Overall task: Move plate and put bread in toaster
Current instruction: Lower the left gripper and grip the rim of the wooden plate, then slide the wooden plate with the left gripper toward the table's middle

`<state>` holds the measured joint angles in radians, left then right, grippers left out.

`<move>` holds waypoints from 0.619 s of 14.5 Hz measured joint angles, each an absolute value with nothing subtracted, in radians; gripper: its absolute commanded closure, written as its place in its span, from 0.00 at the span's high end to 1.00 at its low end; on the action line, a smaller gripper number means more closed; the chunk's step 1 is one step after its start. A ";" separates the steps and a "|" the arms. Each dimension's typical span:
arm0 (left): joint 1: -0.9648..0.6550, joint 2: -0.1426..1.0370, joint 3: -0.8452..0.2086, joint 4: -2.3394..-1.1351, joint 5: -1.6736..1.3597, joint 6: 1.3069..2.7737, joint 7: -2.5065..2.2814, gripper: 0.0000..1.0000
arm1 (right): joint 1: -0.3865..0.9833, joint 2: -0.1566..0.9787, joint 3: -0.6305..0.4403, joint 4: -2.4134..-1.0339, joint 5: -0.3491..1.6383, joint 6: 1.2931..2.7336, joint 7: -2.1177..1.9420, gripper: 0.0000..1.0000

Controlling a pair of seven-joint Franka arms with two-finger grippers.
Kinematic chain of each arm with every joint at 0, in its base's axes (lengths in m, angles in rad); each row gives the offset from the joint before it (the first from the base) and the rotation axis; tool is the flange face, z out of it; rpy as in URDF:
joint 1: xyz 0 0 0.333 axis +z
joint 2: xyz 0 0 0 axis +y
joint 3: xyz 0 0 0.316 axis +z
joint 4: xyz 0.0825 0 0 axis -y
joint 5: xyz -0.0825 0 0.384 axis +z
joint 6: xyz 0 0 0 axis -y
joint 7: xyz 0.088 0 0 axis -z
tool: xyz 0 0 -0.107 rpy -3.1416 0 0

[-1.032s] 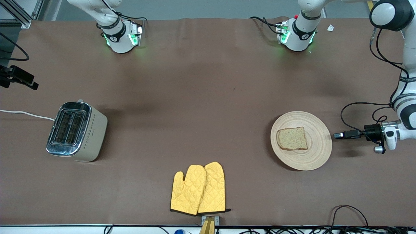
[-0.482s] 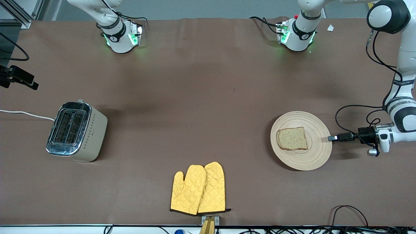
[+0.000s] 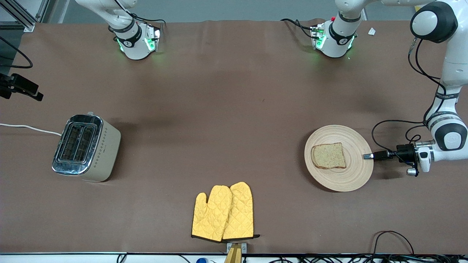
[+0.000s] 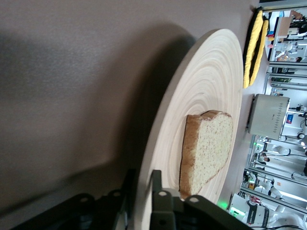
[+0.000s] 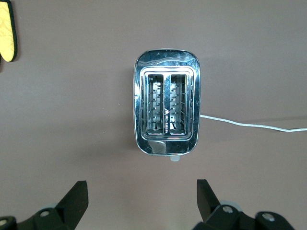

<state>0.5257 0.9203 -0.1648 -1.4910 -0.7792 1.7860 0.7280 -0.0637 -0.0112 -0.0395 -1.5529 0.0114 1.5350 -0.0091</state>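
The pale wooden plate (image 3: 351, 175) lies toward the left arm's end of the table, with the brown bread (image 3: 328, 155) slice flat on it. My left gripper (image 3: 367, 156) comes in level at the plate's rim on the side away from the toaster. In the left wrist view it (image 4: 143, 175) is shut on the plate (image 4: 211, 86) rim, one finger above and one below, and the bread (image 4: 208, 148) lies just past the fingers. The toaster (image 3: 86, 148) stands toward the right arm's end. My right gripper (image 5: 140, 186) hangs open high over the toaster (image 5: 167, 108), whose two slots are empty.
A pair of yellow oven mitts (image 3: 223, 212) lies near the table edge closest to the front camera, midway between plate and toaster. The toaster's white cord (image 3: 29, 128) runs off the table's end. My black right gripper (image 3: 22, 89) sticks in above it.
My left gripper has slid in over the plate's rim and its fingers have closed on it. Plate, bread and the right gripper have not moved.
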 measured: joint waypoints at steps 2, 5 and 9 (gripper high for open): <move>0.525 0.920 -0.166 -1.489 -0.792 1.775 0.741 0.04 | -0.064 -0.011 -0.040 -1.553 0.011 1.535 -0.009 1.00; 0.527 0.919 -0.173 -1.485 -0.797 1.768 0.750 0.01 | -0.064 -0.011 -0.040 -1.553 0.011 1.535 -0.009 1.00; 0.519 0.919 -0.240 -1.483 -0.793 1.789 0.751 0.01 | -0.064 -0.011 -0.040 -1.553 0.012 1.535 -0.009 1.00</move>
